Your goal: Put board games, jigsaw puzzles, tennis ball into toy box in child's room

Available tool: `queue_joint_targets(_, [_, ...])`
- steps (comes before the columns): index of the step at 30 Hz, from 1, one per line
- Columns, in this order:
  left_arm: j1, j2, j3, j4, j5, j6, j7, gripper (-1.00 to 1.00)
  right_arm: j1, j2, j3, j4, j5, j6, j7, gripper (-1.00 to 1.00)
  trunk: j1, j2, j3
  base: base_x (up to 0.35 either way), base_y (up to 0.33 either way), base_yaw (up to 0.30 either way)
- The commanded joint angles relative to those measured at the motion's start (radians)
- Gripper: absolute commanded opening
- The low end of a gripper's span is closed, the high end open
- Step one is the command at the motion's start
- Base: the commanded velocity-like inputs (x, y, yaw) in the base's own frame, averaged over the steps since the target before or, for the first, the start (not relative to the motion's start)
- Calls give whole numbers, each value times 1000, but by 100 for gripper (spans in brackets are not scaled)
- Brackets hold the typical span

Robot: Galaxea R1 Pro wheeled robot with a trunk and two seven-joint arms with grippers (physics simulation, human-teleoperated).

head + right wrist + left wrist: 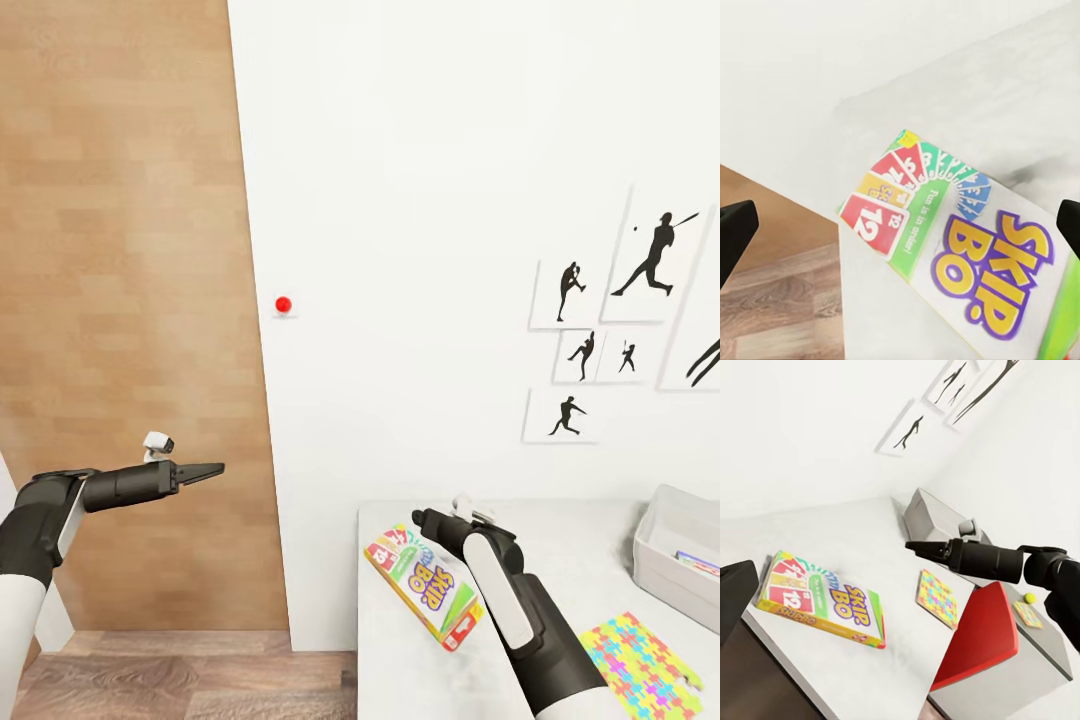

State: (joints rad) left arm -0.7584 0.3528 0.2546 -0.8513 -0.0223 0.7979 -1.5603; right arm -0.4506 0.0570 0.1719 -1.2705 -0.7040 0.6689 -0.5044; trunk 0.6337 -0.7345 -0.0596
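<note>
White-green Skip-Bo board game (425, 586) flat on the light grey table (570, 530), jigsaw puzzle (640, 665) nearby, toy box (672, 555) behind

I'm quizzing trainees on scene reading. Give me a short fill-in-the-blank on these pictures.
1. The game box on the table reads SKIP-____.
2. The right gripper above that box is ____.
3. The wall pictures show black ____ figures.
4. The ball is coloured ____.

Missing words: BO; open; sports; yellow-green
</note>
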Motion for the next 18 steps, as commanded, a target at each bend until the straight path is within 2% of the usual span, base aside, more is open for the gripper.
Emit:
queue_joint_targets(1, [-1,0,0,0,-3,11,-5,100,1,0,1,-7,-11,2,-10,100,0,-2,-2,0,0,0])
queue_joint_targets(18, [-1,0,0,0,-2,11,-6,100,3,-3,0,-13,-9,0,-8,100,0,-2,-2,0,0,0])
